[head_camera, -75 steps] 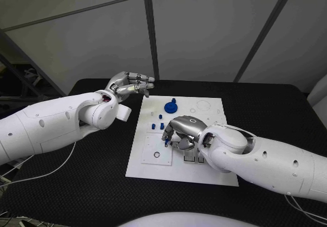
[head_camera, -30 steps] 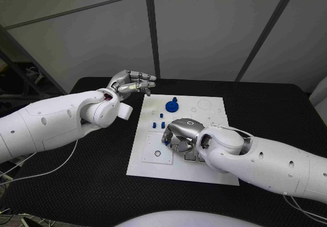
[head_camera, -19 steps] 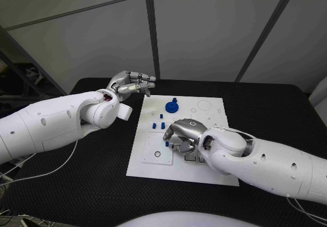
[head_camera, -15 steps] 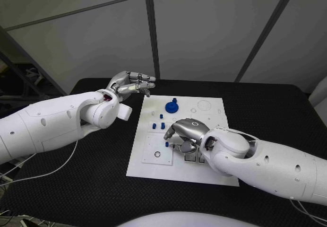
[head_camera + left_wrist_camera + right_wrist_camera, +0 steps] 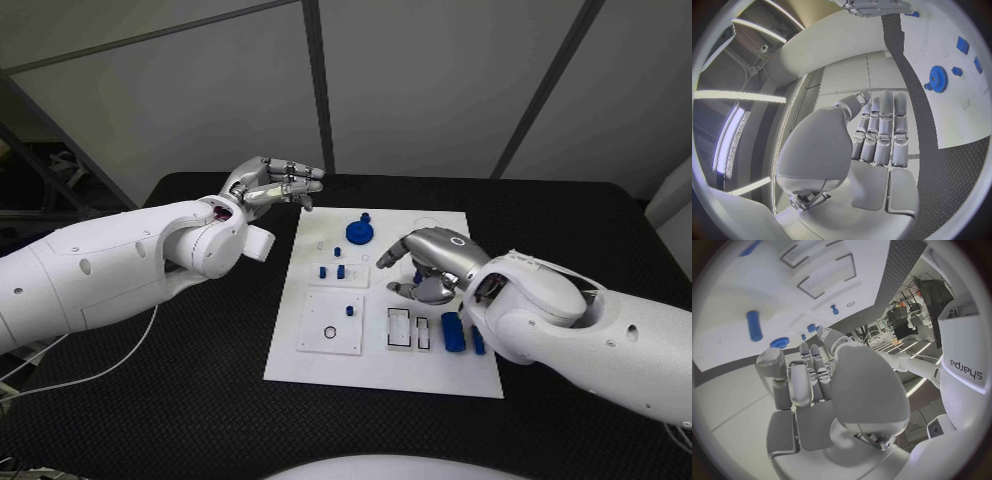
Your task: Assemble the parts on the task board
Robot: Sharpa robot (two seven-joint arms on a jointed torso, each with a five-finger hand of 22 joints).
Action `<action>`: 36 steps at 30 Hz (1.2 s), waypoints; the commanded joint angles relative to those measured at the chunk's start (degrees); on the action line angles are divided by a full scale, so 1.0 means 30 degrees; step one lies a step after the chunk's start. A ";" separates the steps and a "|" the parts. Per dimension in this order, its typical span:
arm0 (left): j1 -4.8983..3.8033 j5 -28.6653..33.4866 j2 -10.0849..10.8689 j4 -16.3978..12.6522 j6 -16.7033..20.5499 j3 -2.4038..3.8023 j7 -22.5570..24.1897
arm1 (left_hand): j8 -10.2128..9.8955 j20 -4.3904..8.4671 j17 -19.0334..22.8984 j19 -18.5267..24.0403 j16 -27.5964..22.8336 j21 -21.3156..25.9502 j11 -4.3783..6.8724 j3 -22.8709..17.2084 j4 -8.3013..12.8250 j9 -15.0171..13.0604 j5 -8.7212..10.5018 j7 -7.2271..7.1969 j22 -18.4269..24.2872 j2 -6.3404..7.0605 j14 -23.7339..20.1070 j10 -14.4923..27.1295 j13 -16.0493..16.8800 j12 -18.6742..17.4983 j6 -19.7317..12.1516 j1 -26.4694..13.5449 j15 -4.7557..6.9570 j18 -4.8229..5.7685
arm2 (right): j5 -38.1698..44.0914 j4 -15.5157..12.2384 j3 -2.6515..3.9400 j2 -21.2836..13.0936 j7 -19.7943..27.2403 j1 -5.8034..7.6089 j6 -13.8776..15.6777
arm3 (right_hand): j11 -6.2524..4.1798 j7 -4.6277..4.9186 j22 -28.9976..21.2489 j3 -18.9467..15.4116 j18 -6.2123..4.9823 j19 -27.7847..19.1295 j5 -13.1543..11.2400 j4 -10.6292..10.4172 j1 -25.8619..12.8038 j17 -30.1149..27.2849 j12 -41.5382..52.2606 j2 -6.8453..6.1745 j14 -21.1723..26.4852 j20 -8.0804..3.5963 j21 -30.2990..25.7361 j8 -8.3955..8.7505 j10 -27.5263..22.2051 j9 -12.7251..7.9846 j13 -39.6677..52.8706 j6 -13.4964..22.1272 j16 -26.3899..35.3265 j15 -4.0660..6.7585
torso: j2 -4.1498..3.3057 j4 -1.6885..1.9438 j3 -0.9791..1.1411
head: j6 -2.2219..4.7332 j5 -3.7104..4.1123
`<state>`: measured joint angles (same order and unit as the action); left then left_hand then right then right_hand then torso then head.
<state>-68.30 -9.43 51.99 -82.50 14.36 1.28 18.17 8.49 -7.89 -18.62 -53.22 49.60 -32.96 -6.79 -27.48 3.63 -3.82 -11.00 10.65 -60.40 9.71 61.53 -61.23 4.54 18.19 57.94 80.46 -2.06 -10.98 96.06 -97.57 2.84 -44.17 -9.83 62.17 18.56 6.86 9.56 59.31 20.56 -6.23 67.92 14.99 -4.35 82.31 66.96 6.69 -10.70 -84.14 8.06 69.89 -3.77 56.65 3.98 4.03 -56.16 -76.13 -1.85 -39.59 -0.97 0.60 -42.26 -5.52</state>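
Note:
The white task board [image 5: 378, 362] lies in the middle of the table. On it are a blue gear [image 5: 358, 232], several small blue pegs [image 5: 330, 270] and two long blue parts [image 5: 453, 332] lying beside two rectangular slots [image 5: 400, 328]. My right hand [image 5: 430, 264] hovers over the board's far right part, fingers curled in, with nothing in them. My left hand [image 5: 274, 184] is raised off the board's far left corner, fingers bent with the thumb at their tips, holding nothing. The left wrist view shows that hand [image 5: 879, 130] and the gear [image 5: 936, 79]. The right wrist view shows the curled right hand [image 5: 811, 385] and a long part [image 5: 752, 325].
A square inset with a small ring [image 5: 332, 330] sits on the board's near left part. Faint round outlines [image 5: 427, 222] mark its far right corner. Black table [image 5: 173, 400] surrounds the board, and grey wall panels stand behind it.
My right hand has lifted off the slot area and moved toward the board's far right, uncovering the slots and two long blue parts. The left hand has stayed where it was.

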 commanded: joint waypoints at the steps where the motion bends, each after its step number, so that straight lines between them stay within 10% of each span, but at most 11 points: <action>1: -0.0024 0.0044 0.0015 -0.0005 -0.0158 0.0011 0.0044 | 0.0008 -0.0010 0.0017 0.0123 -0.0062 0.0132 0.0014 0.0141 -0.0010 0.0026 -0.0019 0.0051 0.0027 -0.0196 -0.0021 0.0099 -0.0006 0.0086 -0.0066 -0.0042 -0.0077 0.0212 | -0.0171 0.0223 0.0155 -0.0384 -0.0716 0.0183 -0.1141 | 0.0081 -0.0182 -0.0665 -0.0530 -0.0372 -0.0566 -0.0163 -0.0017 -0.0128 -0.0519 0.0268 0.0023 0.0218 0.0062 -0.0536 0.0006 -0.0586 -0.0008 -0.0036 0.0241 0.0313 -0.0130 | 0.0003 0.0015 -0.0018 | 0.0114 0.0114; 18: -0.0009 0.0044 -0.0062 0.0071 -0.0271 0.0003 -0.0002 | 0.0008 -0.0010 0.0017 0.0123 -0.0062 0.0132 0.0014 0.0141 -0.0010 0.0026 -0.0019 0.0051 0.0027 -0.0196 -0.0021 0.0099 -0.0006 0.0086 -0.0066 -0.0042 -0.0077 0.0212 | 0.0189 0.1219 0.0372 -0.0659 -0.1295 0.0399 -0.3368 | 0.0188 -0.0603 -0.1101 -0.1889 -0.0456 -0.0854 -0.0413 -0.0210 0.0258 -0.0960 0.1223 0.0284 0.0432 0.0188 -0.0946 -0.0011 -0.1361 0.0008 0.0016 0.0687 0.0442 -0.0233 | -0.0058 0.0049 -0.0008 | 0.0233 0.0227; 36: -0.0006 0.0044 -0.0061 0.0085 -0.0280 0.0002 -0.0040 | 0.0017 -0.0020 0.0033 0.0132 -0.0078 0.0143 0.0014 0.0163 -0.0009 0.0020 -0.0016 0.0049 0.0035 -0.0216 -0.0022 0.0105 -0.0003 0.0116 -0.0062 -0.0048 -0.0083 0.0213 | 0.0333 0.1622 0.0357 -0.0185 -0.1316 0.0388 -0.4026 | -0.0465 -0.0163 0.1013 -0.0998 -0.0001 0.1099 -0.0342 -0.0644 0.0640 0.0366 0.3026 0.1038 -0.0477 -0.0372 0.0600 -0.0388 0.1343 0.0171 0.0021 -0.0584 -0.0594 0.0333 | -0.0037 0.0041 -0.0002 | 0.0177 0.0227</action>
<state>-68.25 -9.43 51.86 -82.24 14.11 1.25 17.96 8.49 -7.89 -18.58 -53.22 49.60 -32.74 -6.79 -27.32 3.47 -3.82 -11.01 10.64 -60.34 9.71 61.53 -61.23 4.54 18.19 57.94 80.46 -2.06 -10.98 96.53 -92.73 3.89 -44.83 -13.61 63.25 7.36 5.52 9.06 61.96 17.14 -7.14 70.81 14.09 -6.28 84.21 67.81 15.46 -8.03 -83.95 6.98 71.40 -4.67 60.14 4.44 4.14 -57.57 -77.71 -1.19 -39.69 -0.81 0.59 -41.71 -4.81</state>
